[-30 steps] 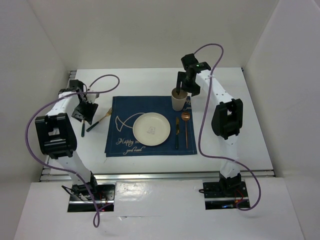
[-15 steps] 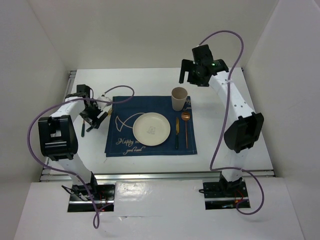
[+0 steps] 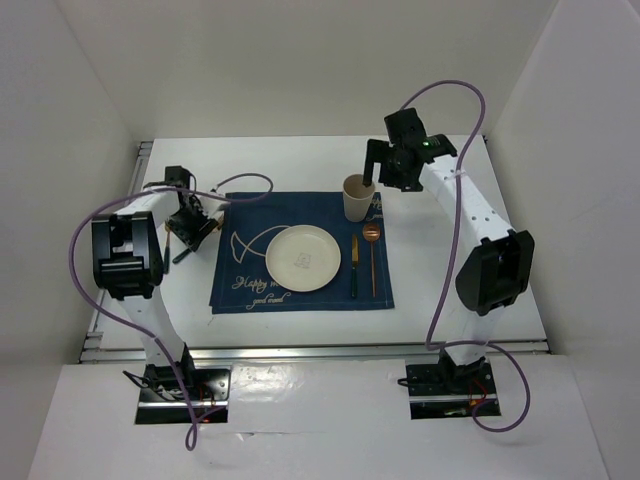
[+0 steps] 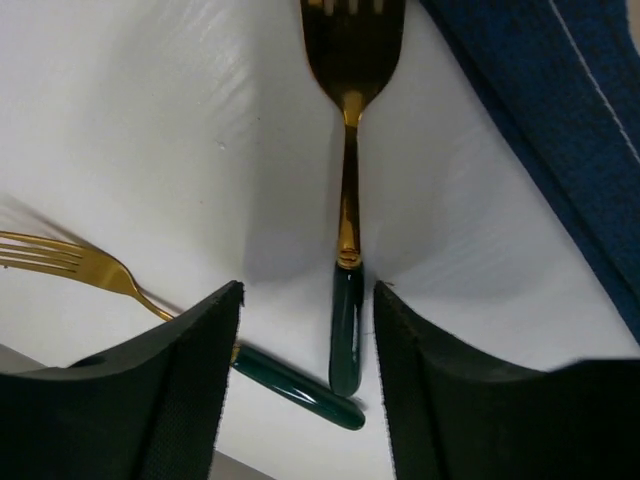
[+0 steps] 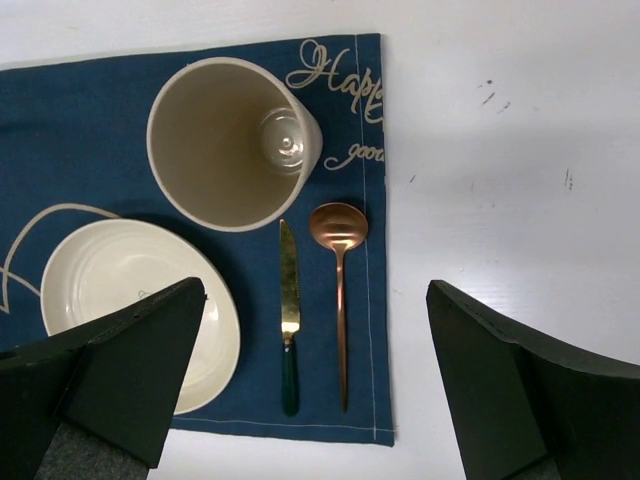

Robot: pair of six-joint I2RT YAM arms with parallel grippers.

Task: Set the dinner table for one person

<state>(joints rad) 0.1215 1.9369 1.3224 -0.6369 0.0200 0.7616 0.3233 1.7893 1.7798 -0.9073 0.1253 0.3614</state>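
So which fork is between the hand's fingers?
The fork nearer the blue mat: its green handle lies between the left hand's fingers. The other fork slants off sideways.

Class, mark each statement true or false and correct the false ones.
The beige tapered cup stands upright on the navy blue cloth placemat. True.
The green-handled gold knife lies between the round cream plate and the copper spoon. True.
The right claw is shut on the cup. False: it is open and empty.
Both gold, green-handled forks lie on the placemat. False: they lie on the white tabletop beside it.
The left claw is open astride one fork's handle. True.
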